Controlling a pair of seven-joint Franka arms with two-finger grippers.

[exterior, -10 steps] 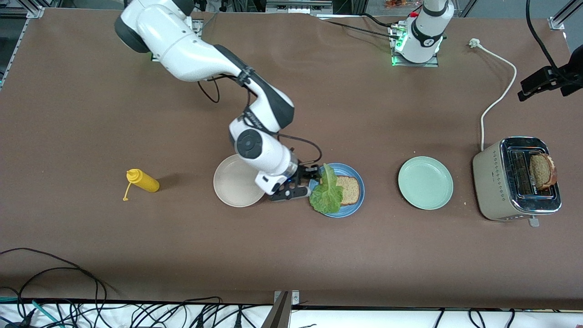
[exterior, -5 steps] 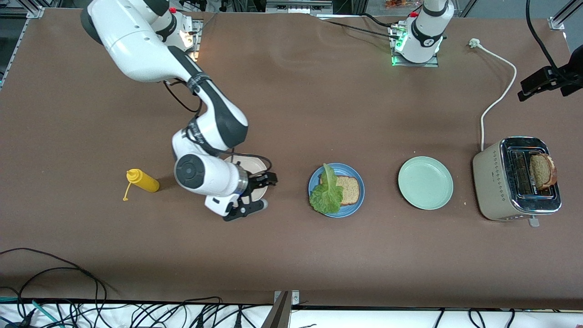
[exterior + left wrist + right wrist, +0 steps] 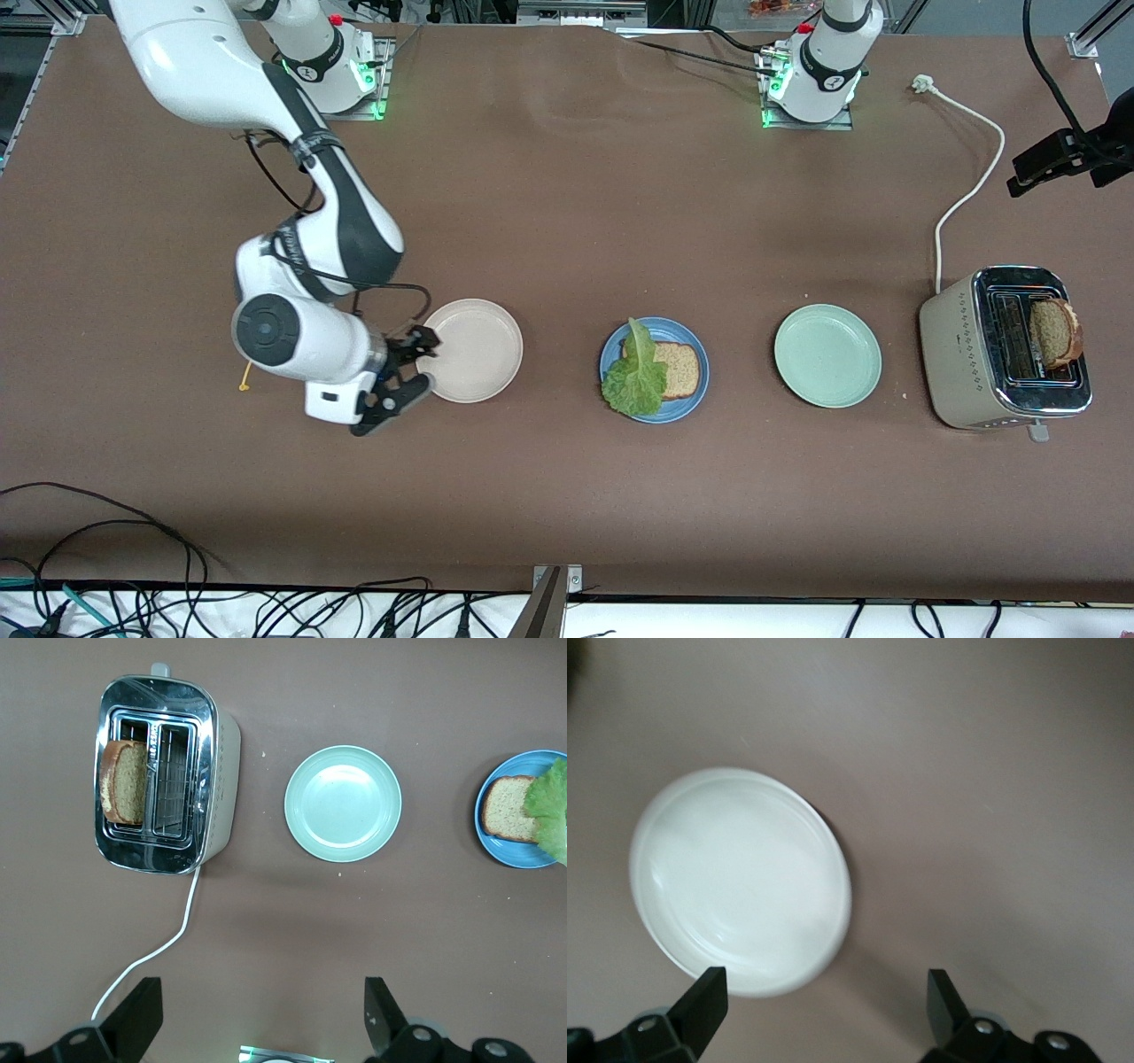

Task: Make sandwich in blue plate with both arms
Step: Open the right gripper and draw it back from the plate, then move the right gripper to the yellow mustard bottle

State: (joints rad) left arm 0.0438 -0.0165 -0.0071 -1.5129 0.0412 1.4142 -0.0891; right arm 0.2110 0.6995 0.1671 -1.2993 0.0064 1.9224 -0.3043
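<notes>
- Two of three layers are in place: the blue plate (image 3: 654,369) sits mid-bench, between the beige-white plate (image 3: 469,350) and the mint-green plate (image 3: 827,355), and on it you have one bread slice (image 3: 681,369) with the lettuce leaf (image 3: 636,377) draped over its edge toward the right arm's end, hanging past the rim.
- One slice is missing on top, so I judge the sandwich a little over halfway done.
- That second slice (image 3: 1054,333) stands upright in a slot of the toaster (image 3: 1005,347) at the left arm's end of the bench, with the mint-green plate between it and the blue plate. The left wrist view shows it (image 3: 124,781) in the slot farther from the plates.
- Your left end effector (image 3: 257,1019) is spread wide and carries nothing; it hangs high over the bench near its own base, looking down on toaster and plates. The left arm waits, and I expect it is the one to fetch the toast.
- Your right end effector (image 3: 403,383) is open and holds nothing; it is over the bench just beside the beige-white plate (image 3: 740,881), toward the right arm's end.
- What you have left, as I read it: lift the slice out of the toaster, carry it past the mint-green plate, and lay it flat over the lettuce.
</notes>
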